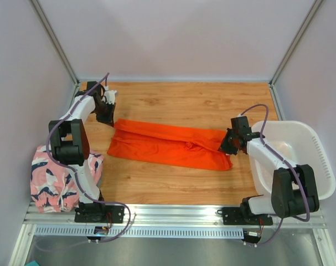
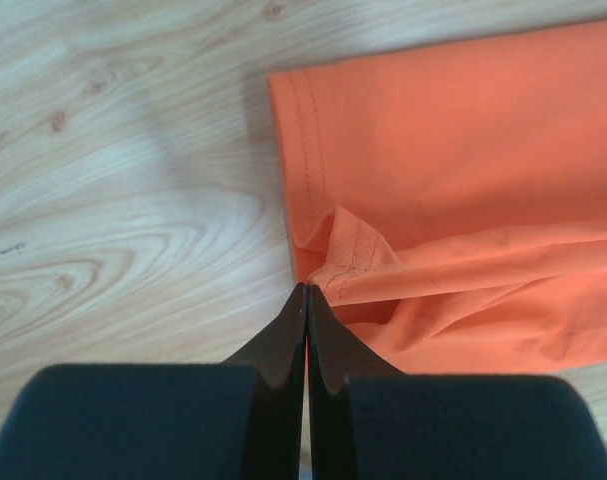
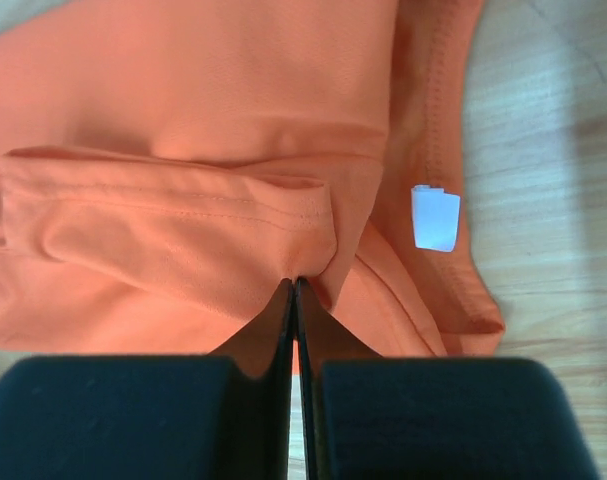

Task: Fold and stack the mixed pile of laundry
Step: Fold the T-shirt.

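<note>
Left wrist view: left hand (image 2: 305, 292) pressed shut, tips meeting on a small pucker of hem at the corner of the orange garment (image 2: 463, 150). It looks like a pinch on the cloth. Bare wood tabletop (image 2: 113, 200) just beside it.

Right wrist view: right hand (image 3: 295, 285) likewise closed tight, tips at a turned-over hem at the garment's other end. A white tag (image 3: 435, 218) lies on the cloth near the neck edge.

Top view: orange garment lies mid-tabletop as a long band, doubled lengthwise, one hand at each end. Its folds are uneven, with a bunch near the right end. Pink patterned garment (image 1: 51, 183) sits crumpled at the near-left edge, beside the left arm's base, unfolded. White basket (image 1: 317, 149) at far right, behind the right arm.

Progress, by my reading: early. One garment is partway folded and still needs its crosswise folds. The pink one is untouched. No stack in view, and no blue or grey cloth.
</note>
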Robot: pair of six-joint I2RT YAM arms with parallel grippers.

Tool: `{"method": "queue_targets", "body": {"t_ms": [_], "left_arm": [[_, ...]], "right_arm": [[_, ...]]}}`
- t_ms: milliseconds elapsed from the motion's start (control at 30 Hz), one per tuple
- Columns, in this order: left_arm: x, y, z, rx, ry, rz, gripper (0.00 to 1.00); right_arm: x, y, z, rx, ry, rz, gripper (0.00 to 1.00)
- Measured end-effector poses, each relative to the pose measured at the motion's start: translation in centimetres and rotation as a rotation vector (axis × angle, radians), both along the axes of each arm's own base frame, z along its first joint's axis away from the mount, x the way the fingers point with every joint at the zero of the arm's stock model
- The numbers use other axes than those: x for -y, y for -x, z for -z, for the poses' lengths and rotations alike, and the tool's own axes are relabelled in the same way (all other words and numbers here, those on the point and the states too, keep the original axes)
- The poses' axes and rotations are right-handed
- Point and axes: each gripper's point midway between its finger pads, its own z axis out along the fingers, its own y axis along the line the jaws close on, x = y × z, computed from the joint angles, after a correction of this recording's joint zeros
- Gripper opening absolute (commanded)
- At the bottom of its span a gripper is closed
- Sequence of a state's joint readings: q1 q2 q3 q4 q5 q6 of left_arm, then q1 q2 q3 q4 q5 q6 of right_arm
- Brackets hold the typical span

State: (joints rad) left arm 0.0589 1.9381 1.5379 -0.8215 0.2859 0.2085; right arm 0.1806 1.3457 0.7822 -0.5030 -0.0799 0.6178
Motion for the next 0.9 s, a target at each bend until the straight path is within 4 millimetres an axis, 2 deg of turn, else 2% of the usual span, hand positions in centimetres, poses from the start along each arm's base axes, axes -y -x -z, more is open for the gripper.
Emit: {"method": "queue_targets", "body": {"t_ms": [100, 133, 200, 233, 300, 333, 400, 500, 533, 600, 700, 733, 800, 833, 900], "left_arm": [[-0.4, 0.7, 0.6, -0.027, -0.022, -0.002, 0.0], [-0.5, 0.9, 0.7, -0.035, -0.028, -0.002, 0.11], [-0.8, 1.3, 0.8, -0.047, -0.045, 0.006, 0.33], [-0.9, 1.4, 0.8, -0.053, -0.052, 0.007, 0.48], [-1.0, 1.9, 0.9, -0.072, -0.06, 0.012, 0.6], [-1.1, 2.3, 0.9, -0.083, -0.062, 0.014, 0.61], [-1.1, 2.9, 0.4, -0.098, -0.065, 0.015, 0.6], [-1.1, 3.4, -1.7, -0.064, -0.07, 0.013, 0.48], [-1.1, 3.3, -2.5, -0.042, -0.071, 0.013, 0.38], [-1.0, 2.8, -4.6, 0.021, -0.094, 0.02, 0.33], [0.0, 1.2, -6.5, 0.097, -0.137, 0.064, 0.31], [0.7, 0.5, -6.6, 0.112, -0.148, 0.085, 0.3], [2.0, -0.9, -5.6, 0.112, -0.167, 0.122, 0.28], [2.5, -1.7, -4.8, 0.102, -0.179, 0.136, 0.28], [3.2, -3.3, -2.8, 0.084, -0.201, 0.155, 0.28]], "right_arm": [[0.0, 0.7, 1.4, -0.048, 0.002, 0.008, 0.05], [0.0, 0.8, 1.8, -0.065, 0.003, 0.01, 0.17], [0.0, 1.0, 2.6, -0.092, 0.004, 0.012, 0.32], [-0.1, 1.1, 2.9, -0.108, 0.004, 0.009, 0.41], [-0.1, 1.5, 3.5, -0.139, 0.006, 0.003, 0.45], [-0.2, 1.8, 3.5, -0.152, 0.009, -0.005, 0.47], [-0.3, 2.1, 3.1, -0.166, 0.017, -0.017, 0.48], [-1.0, 2.2, 1.4, -0.15, 0.038, -0.05, 0.5], [-1.2, 2.1, 0.5, -0.135, 0.051, -0.061, 0.5], [-1.3, 2.0, -1.5, -0.111, 0.096, -0.062, 0.5], [-0.4, 1.7, -3.9, -0.079, 0.182, -0.025, 0.36], [0.1, 1.8, -4.2, -0.075, 0.206, -0.004, 0.24], [0.6, 2.3, -4.2, -0.086, 0.227, 0.018, 0.13], [0.7, 2.6, -3.8, -0.096, 0.226, 0.028, 0.0], [0.6, 3.2, -2.5, -0.132, 0.217, 0.04, 0.0]]}}
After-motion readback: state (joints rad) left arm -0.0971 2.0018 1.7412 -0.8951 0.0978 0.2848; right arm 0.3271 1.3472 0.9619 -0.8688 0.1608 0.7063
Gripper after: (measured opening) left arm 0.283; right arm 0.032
